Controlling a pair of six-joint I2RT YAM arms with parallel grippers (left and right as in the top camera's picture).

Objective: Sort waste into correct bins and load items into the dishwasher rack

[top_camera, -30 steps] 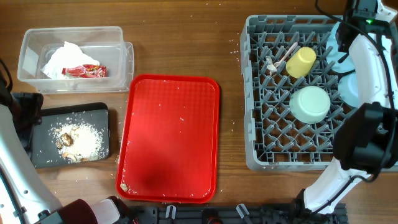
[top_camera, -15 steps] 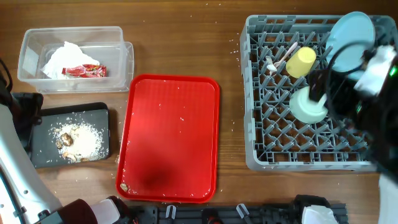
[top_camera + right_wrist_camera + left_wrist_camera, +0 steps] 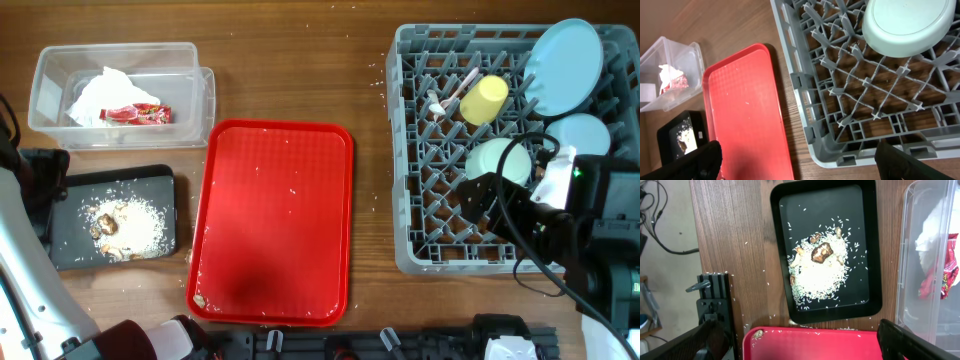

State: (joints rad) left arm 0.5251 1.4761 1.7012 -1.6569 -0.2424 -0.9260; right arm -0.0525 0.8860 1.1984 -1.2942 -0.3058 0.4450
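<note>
Everything looks sorted, so the step in hand, I judge, is lifting the right arm (image 3: 560, 215) clear of the large square grey plastic rack (image 3: 430, 262) by the counter's right edge. It should draw back toward the front edge, keeping the wrist off the upturned mint green bowl (image 3: 907, 22). The right fingers (image 3: 707, 160) are spread wide and empty, and the left fingers (image 3: 910, 342) likewise. The rack's peg grid also carries a small yellow cup (image 3: 484, 98) and a larger light blue round plate (image 3: 565, 55), which is propped tilted toward the far right corner.
</note>
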